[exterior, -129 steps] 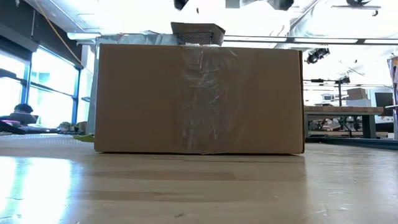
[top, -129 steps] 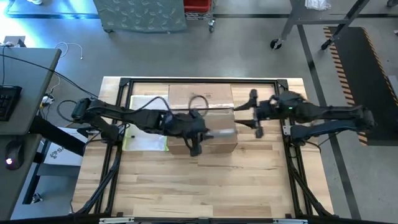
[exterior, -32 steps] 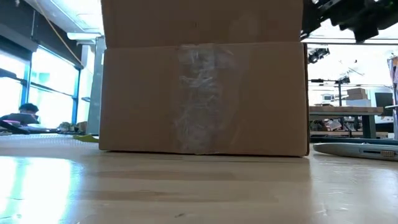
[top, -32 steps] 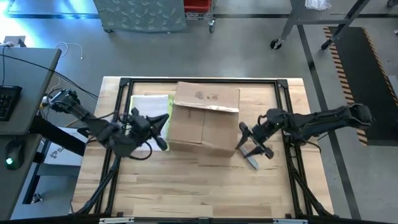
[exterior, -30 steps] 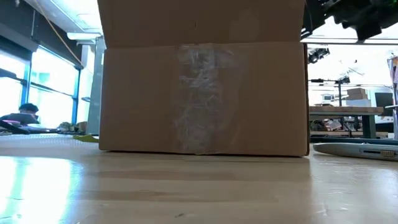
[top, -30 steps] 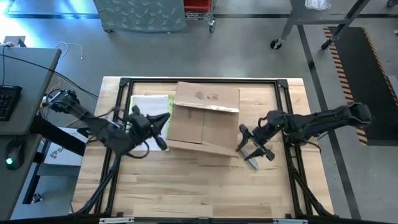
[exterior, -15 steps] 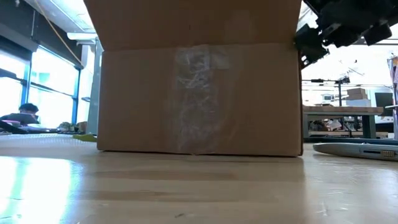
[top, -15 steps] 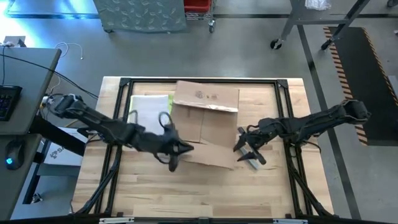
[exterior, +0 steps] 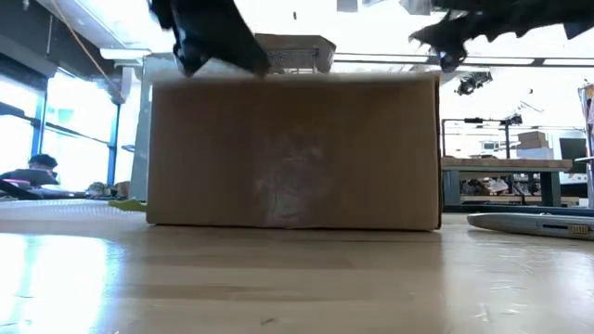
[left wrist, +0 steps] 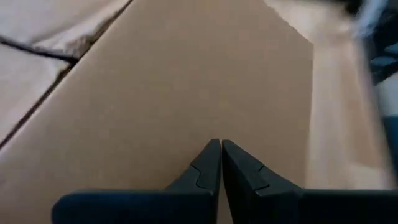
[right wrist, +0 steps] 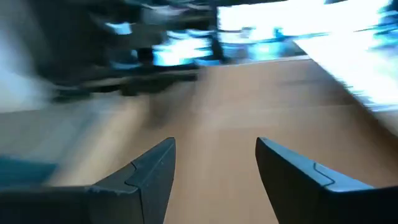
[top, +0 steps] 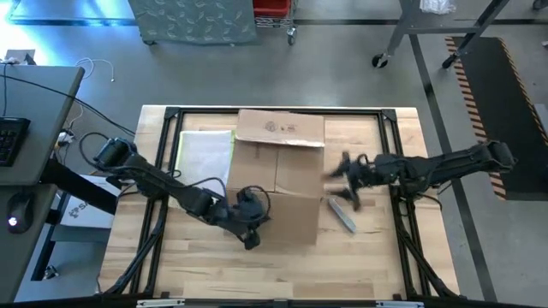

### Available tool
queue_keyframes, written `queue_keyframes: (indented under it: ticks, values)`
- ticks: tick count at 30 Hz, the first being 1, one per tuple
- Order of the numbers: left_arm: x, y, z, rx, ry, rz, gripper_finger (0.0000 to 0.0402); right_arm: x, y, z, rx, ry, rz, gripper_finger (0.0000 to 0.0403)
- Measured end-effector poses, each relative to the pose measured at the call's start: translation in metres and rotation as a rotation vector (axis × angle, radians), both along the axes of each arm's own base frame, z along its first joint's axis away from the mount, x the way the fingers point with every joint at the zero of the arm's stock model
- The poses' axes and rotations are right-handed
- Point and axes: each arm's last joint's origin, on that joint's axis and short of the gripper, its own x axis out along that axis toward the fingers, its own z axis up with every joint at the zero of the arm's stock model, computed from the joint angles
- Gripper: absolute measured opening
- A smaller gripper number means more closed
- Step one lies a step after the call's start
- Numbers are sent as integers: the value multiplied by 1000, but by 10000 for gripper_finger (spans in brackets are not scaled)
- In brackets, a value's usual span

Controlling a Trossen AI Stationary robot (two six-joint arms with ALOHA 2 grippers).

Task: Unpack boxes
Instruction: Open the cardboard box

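Your left gripper (top: 249, 229), fingers pressed together and empty, is sitting on the carton's (top: 282, 184) near flap; the carton's length is running away ahead of it.

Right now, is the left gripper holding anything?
No, the left gripper is shut on nothing, fingertips together above the cardboard box.
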Motion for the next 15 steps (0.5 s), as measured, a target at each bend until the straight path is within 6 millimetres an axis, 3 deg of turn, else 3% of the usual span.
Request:
queue_keyframes:
  ticks: [2, 6, 10, 15]
  values:
    - [3, 4, -10, 46, 39, 37, 0, 10, -4, -3, -135, 76, -59, 208]
    - [7, 14, -28, 77, 116, 109, 0, 40, -12, -5, -246, 178, -75, 208]
    - [9, 15, -33, 44, 141, 104, 0, 66, -33, -19, -355, 308, -365, 208]
    - [7, 11, -33, 31, 148, 84, 0, 89, -61, -4, -411, 315, -606, 208]
